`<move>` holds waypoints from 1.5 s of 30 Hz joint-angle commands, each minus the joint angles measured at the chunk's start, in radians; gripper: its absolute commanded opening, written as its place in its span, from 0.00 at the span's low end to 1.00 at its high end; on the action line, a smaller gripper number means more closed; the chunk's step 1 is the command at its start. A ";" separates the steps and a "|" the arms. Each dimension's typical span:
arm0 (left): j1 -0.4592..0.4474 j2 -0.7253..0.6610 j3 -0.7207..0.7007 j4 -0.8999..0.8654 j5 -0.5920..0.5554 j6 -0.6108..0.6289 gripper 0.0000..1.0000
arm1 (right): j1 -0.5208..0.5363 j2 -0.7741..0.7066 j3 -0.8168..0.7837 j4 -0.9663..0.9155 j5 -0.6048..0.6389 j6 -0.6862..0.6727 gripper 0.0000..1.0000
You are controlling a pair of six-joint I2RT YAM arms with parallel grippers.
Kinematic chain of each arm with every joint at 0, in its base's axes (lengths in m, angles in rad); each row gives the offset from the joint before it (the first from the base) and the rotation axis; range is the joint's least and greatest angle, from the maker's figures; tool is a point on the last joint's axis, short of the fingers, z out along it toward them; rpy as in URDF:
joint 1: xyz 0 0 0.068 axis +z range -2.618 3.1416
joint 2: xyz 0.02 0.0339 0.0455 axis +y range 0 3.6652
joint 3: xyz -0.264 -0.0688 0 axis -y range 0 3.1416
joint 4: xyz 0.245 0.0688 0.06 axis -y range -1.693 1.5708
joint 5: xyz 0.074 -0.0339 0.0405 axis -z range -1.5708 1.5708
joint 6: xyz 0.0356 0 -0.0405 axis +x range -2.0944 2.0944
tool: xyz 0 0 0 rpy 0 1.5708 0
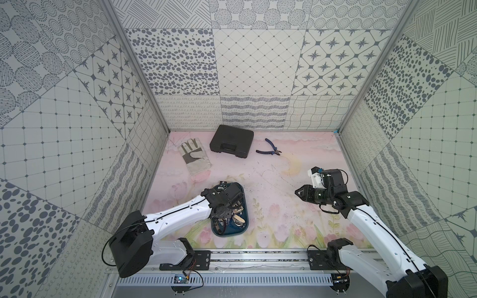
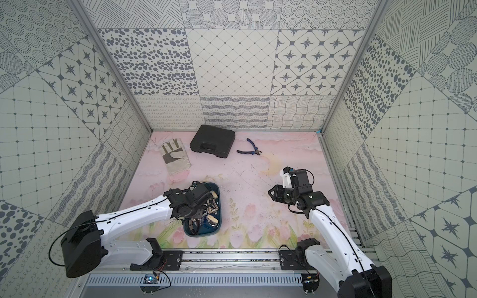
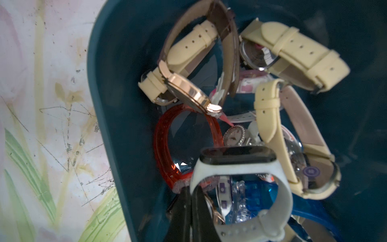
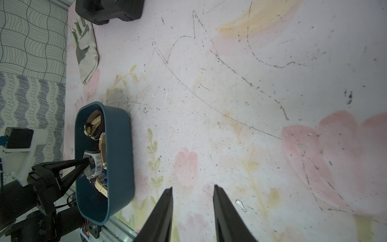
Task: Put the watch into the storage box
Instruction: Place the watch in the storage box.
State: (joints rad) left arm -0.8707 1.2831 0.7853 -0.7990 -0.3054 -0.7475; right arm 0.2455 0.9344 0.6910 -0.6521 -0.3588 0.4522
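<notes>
The storage box (image 1: 230, 233) (image 2: 206, 233) is a dark teal tray near the table's front left, and several watches are heaped in it. In the left wrist view my left gripper (image 3: 191, 189) is shut on the strap of a white-banded watch (image 3: 236, 165) with a black screen, held just above the heap inside the tray wall (image 3: 117, 104). The right wrist view shows the same pinch (image 4: 87, 160) on the watch (image 4: 92, 156) over the box (image 4: 119, 159). My right gripper (image 1: 296, 192) (image 4: 192, 188) hovers open to the right of the box, with nothing between its fingers.
The heap holds cream-strapped watches (image 3: 293, 52), a red translucent band (image 3: 163, 150) and a rose-gold case (image 3: 188, 92). At the back lie a work glove (image 1: 194, 157), a black hard case (image 1: 231, 141) and blue-handled pliers (image 1: 269, 149).
</notes>
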 commanded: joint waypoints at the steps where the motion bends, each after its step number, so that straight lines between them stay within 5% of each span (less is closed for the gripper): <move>1: 0.008 0.031 0.011 0.061 0.026 0.037 0.00 | 0.000 -0.023 -0.014 0.033 -0.007 -0.021 0.37; 9: 0.009 0.030 0.026 0.046 0.011 0.048 0.03 | 0.001 -0.021 -0.013 0.034 -0.007 -0.020 0.37; 17: 0.008 -0.009 0.032 0.024 0.002 0.044 0.33 | 0.001 -0.021 -0.014 0.035 -0.005 -0.022 0.37; 30: 0.005 -0.206 0.041 0.004 -0.005 0.036 0.35 | 0.001 -0.014 -0.012 0.037 0.001 -0.023 0.37; 37: 0.033 -0.452 -0.019 0.078 -0.119 0.030 0.41 | 0.001 -0.040 -0.027 0.087 0.056 -0.023 0.40; 42: 0.149 -0.626 -0.099 0.165 -0.175 0.045 0.59 | 0.000 -0.021 -0.047 0.162 0.153 -0.014 0.49; 45: 0.236 -0.656 -0.128 0.199 -0.191 0.061 0.72 | 0.000 -0.017 -0.063 0.235 0.216 -0.019 0.69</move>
State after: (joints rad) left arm -0.7235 0.6910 0.6937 -0.7010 -0.3996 -0.7040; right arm 0.2462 0.9150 0.6449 -0.5327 -0.2302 0.4419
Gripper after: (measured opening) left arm 0.705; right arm 0.666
